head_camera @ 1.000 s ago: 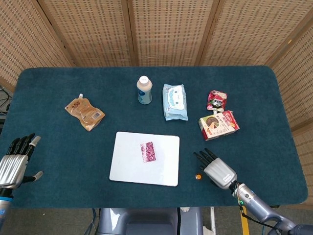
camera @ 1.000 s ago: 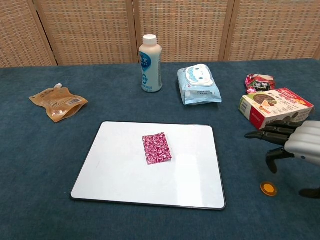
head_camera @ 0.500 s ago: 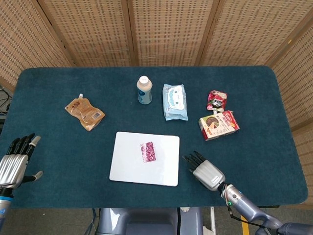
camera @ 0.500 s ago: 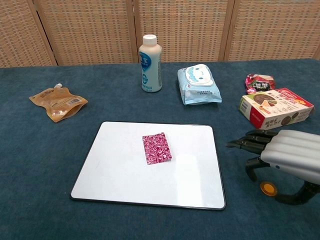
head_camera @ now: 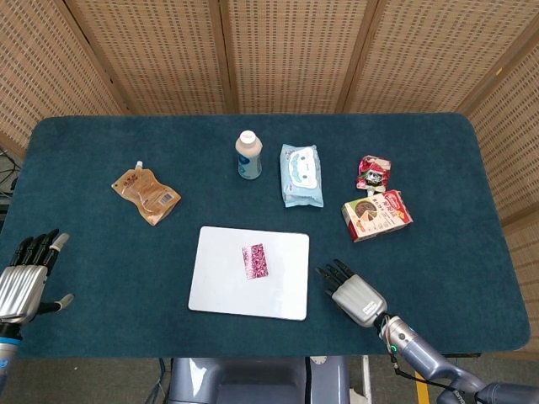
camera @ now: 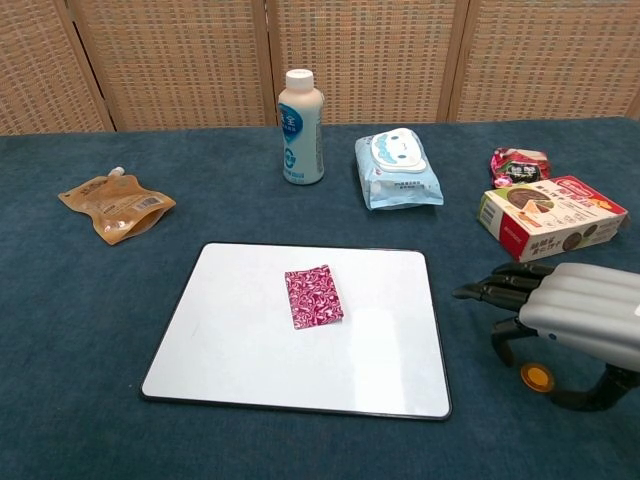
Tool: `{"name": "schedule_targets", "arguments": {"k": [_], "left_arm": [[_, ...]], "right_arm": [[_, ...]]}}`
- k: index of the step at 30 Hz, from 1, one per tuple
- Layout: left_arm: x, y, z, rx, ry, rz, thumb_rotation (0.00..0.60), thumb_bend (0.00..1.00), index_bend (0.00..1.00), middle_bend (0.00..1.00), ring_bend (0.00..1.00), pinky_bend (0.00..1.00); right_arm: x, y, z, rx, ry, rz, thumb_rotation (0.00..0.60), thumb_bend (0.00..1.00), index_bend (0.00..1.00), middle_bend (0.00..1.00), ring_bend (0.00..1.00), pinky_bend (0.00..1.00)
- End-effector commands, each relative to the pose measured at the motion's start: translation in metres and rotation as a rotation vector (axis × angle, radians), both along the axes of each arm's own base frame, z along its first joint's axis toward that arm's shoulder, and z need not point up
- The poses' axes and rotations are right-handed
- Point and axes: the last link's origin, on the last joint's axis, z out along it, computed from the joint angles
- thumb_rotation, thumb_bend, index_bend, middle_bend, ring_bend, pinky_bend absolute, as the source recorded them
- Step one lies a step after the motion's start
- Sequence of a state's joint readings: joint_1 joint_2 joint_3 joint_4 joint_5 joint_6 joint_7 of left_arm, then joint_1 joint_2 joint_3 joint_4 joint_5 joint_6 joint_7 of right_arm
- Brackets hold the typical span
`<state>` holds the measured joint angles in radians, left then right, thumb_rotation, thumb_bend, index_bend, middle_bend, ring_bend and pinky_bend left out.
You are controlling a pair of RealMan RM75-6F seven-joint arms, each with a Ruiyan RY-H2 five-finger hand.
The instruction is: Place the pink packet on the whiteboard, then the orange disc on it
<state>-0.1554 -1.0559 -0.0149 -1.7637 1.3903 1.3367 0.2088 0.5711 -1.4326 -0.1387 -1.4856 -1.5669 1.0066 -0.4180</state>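
Note:
The pink packet [head_camera: 255,260] [camera: 313,296] lies flat near the middle of the whiteboard [head_camera: 219,282] [camera: 240,350]. The orange disc [camera: 537,377] rests on the blue cloth to the right of the board. My right hand [head_camera: 354,293] [camera: 578,318] hovers directly over it, fingers stretched toward the board and thumb curved beneath, holding nothing. In the head view the hand hides the disc. My left hand [head_camera: 25,278] stays at the table's left near edge with its fingers spread and empty.
Along the back stand a white bottle [head_camera: 248,155] [camera: 300,127] and a blue wipes pack [head_camera: 301,175] [camera: 398,168]. A brown pouch [head_camera: 146,194] [camera: 117,205] lies at the left. A red box [head_camera: 376,215] [camera: 551,215] and a red snack bag [head_camera: 373,172] [camera: 519,163] sit beyond the right hand.
My right hand has moved left and nearer, coming over the orange disc and covering it in the head view. The packet, the board and my left hand have stayed put.

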Motion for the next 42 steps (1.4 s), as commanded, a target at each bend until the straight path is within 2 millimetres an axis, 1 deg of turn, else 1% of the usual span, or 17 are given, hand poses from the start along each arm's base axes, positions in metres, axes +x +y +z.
{"name": "schedule_targets", "arguments": {"k": [1, 9, 11, 13, 19, 23, 28, 31, 33, 38, 40, 42], "left_arm": [[0.000, 0.000, 0.000, -0.002, 0.001, -0.001, 0.600, 0.00, 0.00, 0.00, 0.00, 0.00], [0.000, 0.000, 0.000, 0.000, -0.001, 0.001, 0.600, 0.00, 0.00, 0.00, 0.00, 0.00], [0.000, 0.000, 0.000, -0.001, -0.001, 0.001, 0.600, 0.00, 0.00, 0.00, 0.00, 0.00], [0.000, 0.001, 0.000, -0.001, -0.001, 0.002, 0.600, 0.00, 0.00, 0.00, 0.00, 0.00], [0.000, 0.001, 0.000, -0.002, 0.000, 0.004, 0.600, 0.00, 0.00, 0.00, 0.00, 0.00], [-0.001, 0.001, -0.001, -0.004, 0.001, 0.006, 0.600, 0.00, 0.00, 0.00, 0.00, 0.00], [0.000, 0.001, -0.001, -0.005, 0.003, 0.006, 0.600, 0.00, 0.00, 0.00, 0.00, 0.00], [-0.001, 0.001, -0.001, -0.005, 0.003, 0.008, 0.600, 0.00, 0.00, 0.00, 0.00, 0.00], [-0.001, 0.002, -0.001, -0.006, 0.003, 0.009, 0.600, 0.00, 0.00, 0.00, 0.00, 0.00], [-0.002, 0.003, 0.000, -0.002, 0.002, 0.013, 0.600, 0.00, 0.00, 0.00, 0.00, 0.00], [-0.001, 0.002, 0.001, -0.001, 0.006, 0.004, 0.600, 0.00, 0.00, 0.00, 0.00, 0.00], [0.001, 0.000, 0.001, 0.000, 0.006, -0.005, 0.600, 0.00, 0.00, 0.00, 0.00, 0.00]], "right_arm": [[0.000, 0.000, -0.001, -0.001, -0.001, -0.005, 0.600, 0.31, 0.41, 0.00, 0.00, 0.00], [-0.003, -0.002, -0.003, 0.001, 0.009, -0.016, 0.600, 0.31, 0.42, 0.00, 0.00, 0.00], [-0.005, -0.002, -0.004, 0.003, 0.013, -0.020, 0.600, 0.31, 0.43, 0.00, 0.00, 0.00], [-0.007, -0.003, -0.004, 0.004, 0.016, -0.024, 0.600, 0.31, 0.47, 0.00, 0.00, 0.00], [-0.010, -0.003, -0.004, -0.002, 0.018, -0.026, 0.600, 0.34, 0.55, 0.00, 0.00, 0.00], [-0.011, -0.004, -0.003, -0.008, 0.010, -0.029, 0.600, 0.34, 0.57, 0.00, 0.00, 0.00], [-0.009, -0.006, 0.000, -0.013, -0.005, -0.028, 0.600, 0.34, 0.58, 0.00, 0.00, 0.00], [-0.001, -0.010, 0.003, -0.023, -0.026, -0.016, 0.600, 0.34, 0.58, 0.00, 0.00, 0.00], [0.008, -0.014, 0.006, -0.032, -0.039, 0.004, 0.600, 0.34, 0.58, 0.00, 0.00, 0.00], [0.052, -0.033, 0.013, -0.051, -0.065, 0.087, 0.600, 0.34, 0.58, 0.00, 0.00, 0.00], [0.073, -0.044, 0.012, -0.050, -0.053, 0.126, 0.600, 0.34, 0.58, 0.00, 0.00, 0.00], [0.088, -0.052, 0.009, -0.045, -0.035, 0.153, 0.600, 0.34, 0.58, 0.00, 0.00, 0.00]]}}
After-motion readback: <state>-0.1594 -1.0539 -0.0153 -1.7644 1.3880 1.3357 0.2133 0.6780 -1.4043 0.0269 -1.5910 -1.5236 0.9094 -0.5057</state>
